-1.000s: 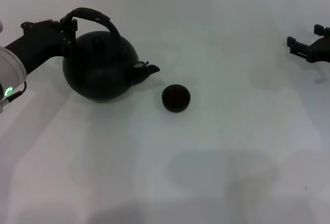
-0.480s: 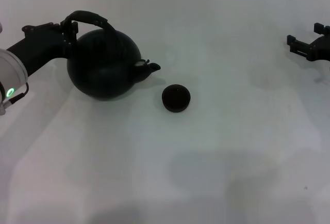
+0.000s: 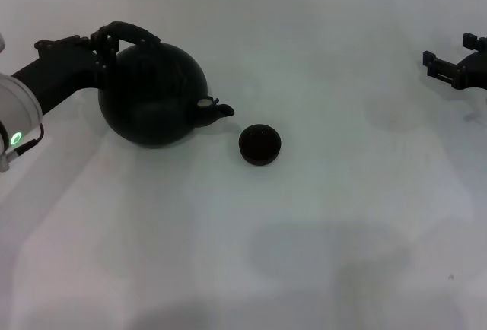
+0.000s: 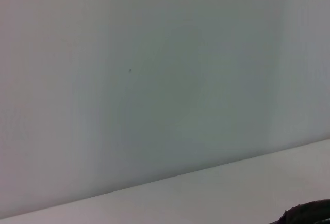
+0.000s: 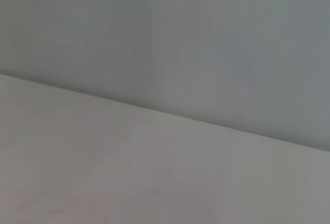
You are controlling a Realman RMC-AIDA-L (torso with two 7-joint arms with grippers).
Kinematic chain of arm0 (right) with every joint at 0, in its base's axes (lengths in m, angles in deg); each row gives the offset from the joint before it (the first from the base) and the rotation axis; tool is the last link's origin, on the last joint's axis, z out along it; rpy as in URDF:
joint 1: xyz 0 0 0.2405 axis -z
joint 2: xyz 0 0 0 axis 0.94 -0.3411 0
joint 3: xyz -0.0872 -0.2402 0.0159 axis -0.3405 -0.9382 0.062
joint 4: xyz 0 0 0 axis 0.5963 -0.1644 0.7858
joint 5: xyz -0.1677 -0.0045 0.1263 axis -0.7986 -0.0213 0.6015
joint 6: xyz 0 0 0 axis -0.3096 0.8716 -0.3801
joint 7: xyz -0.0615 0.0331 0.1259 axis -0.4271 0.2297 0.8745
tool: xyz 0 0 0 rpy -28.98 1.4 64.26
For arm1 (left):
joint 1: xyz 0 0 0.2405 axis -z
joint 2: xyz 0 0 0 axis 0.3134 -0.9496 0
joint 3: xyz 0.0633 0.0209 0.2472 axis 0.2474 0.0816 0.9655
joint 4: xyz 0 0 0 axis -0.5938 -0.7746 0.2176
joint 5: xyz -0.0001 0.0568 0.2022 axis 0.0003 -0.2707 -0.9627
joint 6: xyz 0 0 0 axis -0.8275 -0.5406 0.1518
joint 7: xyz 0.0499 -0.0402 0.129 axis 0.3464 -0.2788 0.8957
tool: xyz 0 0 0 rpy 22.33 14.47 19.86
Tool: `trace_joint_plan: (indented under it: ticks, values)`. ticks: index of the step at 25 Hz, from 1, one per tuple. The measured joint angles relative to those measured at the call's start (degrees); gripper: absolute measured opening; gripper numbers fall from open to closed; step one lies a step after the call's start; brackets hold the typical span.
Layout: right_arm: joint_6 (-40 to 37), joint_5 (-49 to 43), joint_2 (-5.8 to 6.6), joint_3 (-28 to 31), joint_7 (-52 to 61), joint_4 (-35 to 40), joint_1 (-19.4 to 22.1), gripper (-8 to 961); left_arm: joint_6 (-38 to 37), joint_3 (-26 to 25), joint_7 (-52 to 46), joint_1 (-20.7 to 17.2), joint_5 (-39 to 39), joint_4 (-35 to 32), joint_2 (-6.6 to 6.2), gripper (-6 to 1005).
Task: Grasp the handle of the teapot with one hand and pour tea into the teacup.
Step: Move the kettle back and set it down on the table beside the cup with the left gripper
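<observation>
In the head view the large round matte-black teapot (image 3: pixel 152 94) is at the left of the white table, standing upright, its short spout (image 3: pixel 217 109) pointing toward the right. My left gripper (image 3: pixel 106 41) is shut on the dark arched handle (image 3: pixel 129 32) at the pot's top left. The tiny black teacup (image 3: pixel 260 144) sits on the table just right of and below the spout, apart from it. My right gripper (image 3: pixel 456 68) is parked at the far right edge. The left wrist view shows only a dark sliver at its corner.
The white table (image 3: pixel 304 231) stretches wide around the pot and cup. Both wrist views show mostly a plain pale wall and table edge.
The teapot has settled upright on the table: its handle dropped back and lower, and the spout dipped slightly toward the teacup. The teacup and right arm have not moved.
</observation>
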Motion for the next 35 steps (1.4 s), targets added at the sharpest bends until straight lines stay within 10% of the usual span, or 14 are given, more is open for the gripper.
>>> trace_joint_plan:
  ticks: [24, 35]
  values:
    - [0.26, 0.0, -0.09, 0.0, 0.07, 0.04, 0.28, 858, -0.81, -0.48, 0.12, 0.05, -0.13, 1.34, 0.0, 283]
    - [0.42, 0.0, -0.03, 0.0, 0.09, 0.08, 0.43, 858, -4.28, -0.48, 5.36, -2.83, 1.01, -1.7, 0.05, 533]
